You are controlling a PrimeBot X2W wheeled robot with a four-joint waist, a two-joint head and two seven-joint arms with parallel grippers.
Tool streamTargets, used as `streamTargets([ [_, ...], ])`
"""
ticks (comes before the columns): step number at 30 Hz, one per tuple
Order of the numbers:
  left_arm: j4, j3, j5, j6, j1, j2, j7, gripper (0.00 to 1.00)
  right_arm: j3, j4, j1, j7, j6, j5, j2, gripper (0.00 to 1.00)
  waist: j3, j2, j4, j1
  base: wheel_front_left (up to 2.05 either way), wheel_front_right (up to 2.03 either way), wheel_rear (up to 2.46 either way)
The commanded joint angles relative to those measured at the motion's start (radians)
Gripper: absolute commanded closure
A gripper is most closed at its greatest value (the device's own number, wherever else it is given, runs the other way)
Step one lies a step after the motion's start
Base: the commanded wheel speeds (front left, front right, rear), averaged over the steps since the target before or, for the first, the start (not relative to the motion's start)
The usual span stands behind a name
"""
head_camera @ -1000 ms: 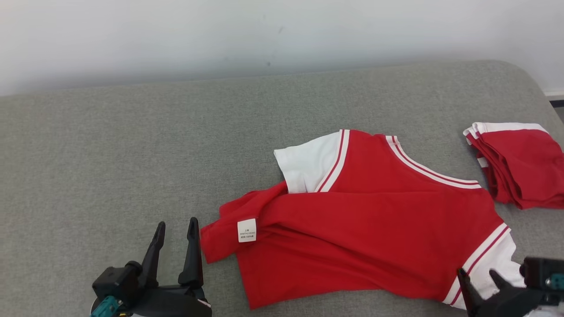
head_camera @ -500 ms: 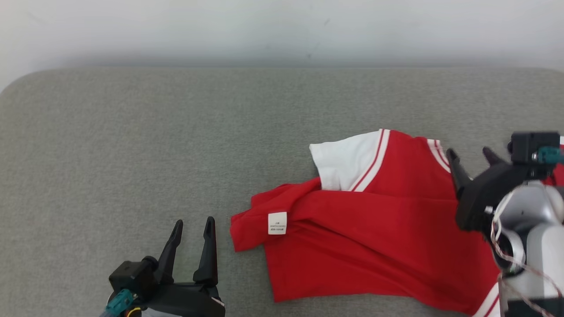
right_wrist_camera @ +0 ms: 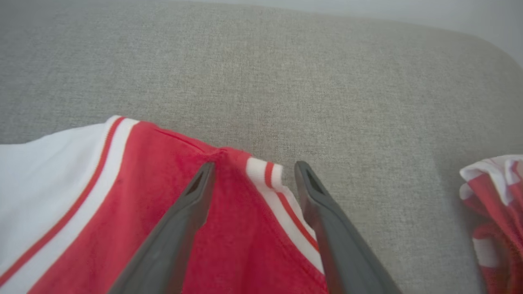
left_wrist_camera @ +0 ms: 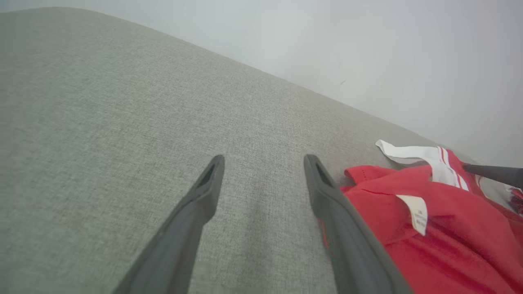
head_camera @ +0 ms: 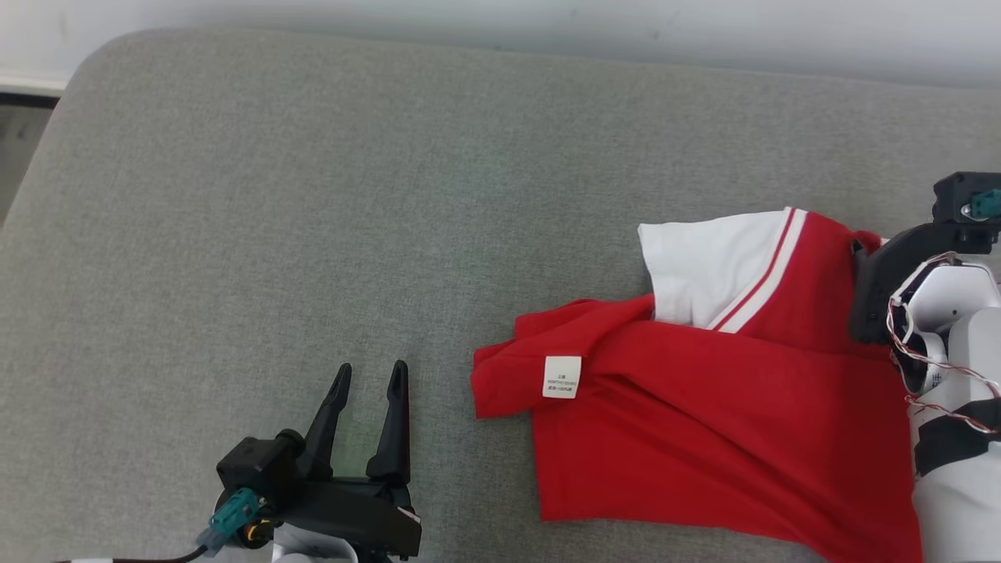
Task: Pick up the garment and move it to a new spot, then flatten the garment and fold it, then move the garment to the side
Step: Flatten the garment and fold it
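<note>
Left gripper sits beside the red garment, right gripper over its striped collar; both jaws wide, empty.

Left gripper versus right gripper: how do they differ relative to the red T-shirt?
The left gripper is over bare grey fabric surface, beside the red T-shirt with white sleeves; the right gripper is over it. The left gripper's fingers frame only surface; the right gripper's fingers straddle the striped neckline. Both open, empty.

grey fabric surface, pale wall
</note>
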Motion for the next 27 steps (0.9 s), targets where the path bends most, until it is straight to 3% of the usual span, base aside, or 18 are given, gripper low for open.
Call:
streamTargets([
  [1,0.004,-0.003,-0.002,-0.003,-0.014,-0.003,-0.006,0.0,-0.006,0.02,-0.011,-0.004,-0.003,-0.012,0.006,0.0,0.026,-0.0001,0.024,-0.0001,0.0,0.0,0.0],
  [4,0.015,-0.011,-0.007,-0.009,-0.02,-0.006,-0.006,0.0,-0.015,0.075,-0.029,0.007,-0.003,-0.021,0.012,0.0,0.028,-0.0001,0.016,-0.0001,0.0,0.0,0.0],
  [5,0.018,-0.014,-0.009,-0.015,-0.024,-0.007,-0.005,0.0,-0.018,0.092,-0.031,0.006,-0.003,-0.023,0.014,0.5,0.028,-0.0001,0.012,-0.0001,0.0,0.0,0.0],
  [6,0.022,-0.016,-0.009,-0.016,-0.026,-0.007,-0.005,0.0,-0.019,0.105,-0.033,0.001,-0.003,-0.026,0.016,0.83,0.028,-0.0001,0.009,-0.0001,0.0,0.0,0.0],
  [7,0.026,-0.019,-0.009,-0.017,-0.027,-0.007,-0.004,0.0,-0.019,0.114,-0.035,-0.006,-0.003,-0.029,0.015,1.0,0.026,-0.0001,0.004,-0.0001,0.0,0.0,0.0],
  [13,0.037,-0.034,-0.018,-0.027,-0.037,-0.007,0.012,0.0,-0.084,0.108,-0.056,-0.077,-0.003,-0.091,0.007,1.0,0.006,-0.0001,-0.026,-0.0001,0.0,0.0,0.0],
  [21,0.023,-0.047,-0.138,-0.073,-0.057,-0.022,0.085,0.0,-0.104,0.118,-0.026,-0.097,-0.003,-0.106,0.044,1.0,-0.024,-0.0001,-0.073,-0.0001,0.0,0.0,0.0],
  [27,0.055,-0.082,-0.205,-0.078,-0.13,-0.03,0.207,0.0,-0.097,0.14,-0.028,-0.107,-0.003,-0.105,0.06,1.0,-0.037,-0.0001,-0.089,-0.0001,0.0,0.0,0.0],
])
